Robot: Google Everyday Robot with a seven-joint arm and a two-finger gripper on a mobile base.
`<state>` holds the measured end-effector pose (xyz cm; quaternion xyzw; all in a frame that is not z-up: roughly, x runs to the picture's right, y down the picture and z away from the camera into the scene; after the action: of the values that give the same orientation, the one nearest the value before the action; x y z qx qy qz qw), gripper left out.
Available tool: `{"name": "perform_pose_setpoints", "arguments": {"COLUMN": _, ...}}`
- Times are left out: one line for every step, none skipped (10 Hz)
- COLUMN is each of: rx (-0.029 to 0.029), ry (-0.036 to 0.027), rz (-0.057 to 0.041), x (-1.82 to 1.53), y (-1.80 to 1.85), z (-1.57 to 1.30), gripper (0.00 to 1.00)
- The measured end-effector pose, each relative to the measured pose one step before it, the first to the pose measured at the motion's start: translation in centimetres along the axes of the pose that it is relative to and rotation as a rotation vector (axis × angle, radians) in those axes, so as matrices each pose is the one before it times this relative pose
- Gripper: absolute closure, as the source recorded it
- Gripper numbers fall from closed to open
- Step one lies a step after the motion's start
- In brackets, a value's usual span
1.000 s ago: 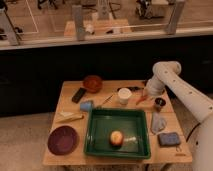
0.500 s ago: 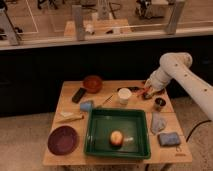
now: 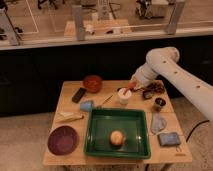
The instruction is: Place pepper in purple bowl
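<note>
My gripper (image 3: 134, 84) hangs at the end of the white arm, over the back of the table and just above a white cup (image 3: 124, 95). It is shut on the pepper (image 3: 130, 86), a slim red-orange sliver sticking out to the left of the fingers. The purple bowl (image 3: 62, 140), a wide shallow dark dish, sits at the table's front left corner, far from the gripper and with nothing in it.
A green tray (image 3: 95, 131) in the middle front holds a round orange fruit (image 3: 116, 138). An orange-brown bowl (image 3: 92, 82) stands at the back. A black block (image 3: 78, 95), blue cup (image 3: 86, 105), yellow item (image 3: 70, 117), dark cluster (image 3: 152, 90), grey cloth (image 3: 159, 122) and blue sponge (image 3: 169, 139) lie around.
The gripper lifted from the dark cluster at the back right and moved left with the pepper, now above the white cup. Nothing else on the table has moved.
</note>
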<state>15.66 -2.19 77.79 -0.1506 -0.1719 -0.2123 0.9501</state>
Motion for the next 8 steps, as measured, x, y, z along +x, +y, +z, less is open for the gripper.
{"name": "perform_pose_setpoints", "arguments": {"rx": 0.01970, "ry": -0.02009, "rz": -0.05059, "x": -2.276, "y": -1.102, "z": -0.084, "gripper": 1.00}}
{"name": "perform_pose_setpoints", "arguments": {"rx": 0.02024, "ry": -0.02224, "rz": -0.04861, "x": -2.116, "y": -1.024, "z": -0.198, "gripper": 1.00}}
{"name": "perform_pose_setpoints", "arguments": {"rx": 0.02393, "ry": -0.03058, "rz": -0.05864, "x": -2.465, "y": -1.059, "z": -0.307, "gripper": 1.00}}
{"name": "perform_pose_setpoints", "arguments": {"rx": 0.02253, "ry": -0.03668, "rz": -0.06250, "x": -2.508, "y": -1.044, "z": -0.284, "gripper": 1.00}}
{"name": "perform_pose_setpoints", "arguments": {"rx": 0.01214, "ry": -0.03009, "rz": -0.04621, "x": -1.786, "y": -0.636, "z": -0.021, "gripper": 1.00}}
{"name": "perform_pose_setpoints", "arguments": {"rx": 0.01204, "ry": -0.03647, "rz": -0.06118, "x": -2.366, "y": -0.727, "z": -0.019, "gripper": 1.00}}
{"name": "perform_pose_setpoints", "arguments": {"rx": 0.00501, "ry": -0.01932, "rz": -0.03931, "x": -1.779, "y": -0.432, "z": 0.086, "gripper": 1.00}}
{"name": "perform_pose_setpoints", "arguments": {"rx": 0.00176, "ry": -0.00670, "rz": -0.01448, "x": -0.692, "y": -0.160, "z": 0.039, "gripper": 1.00}}
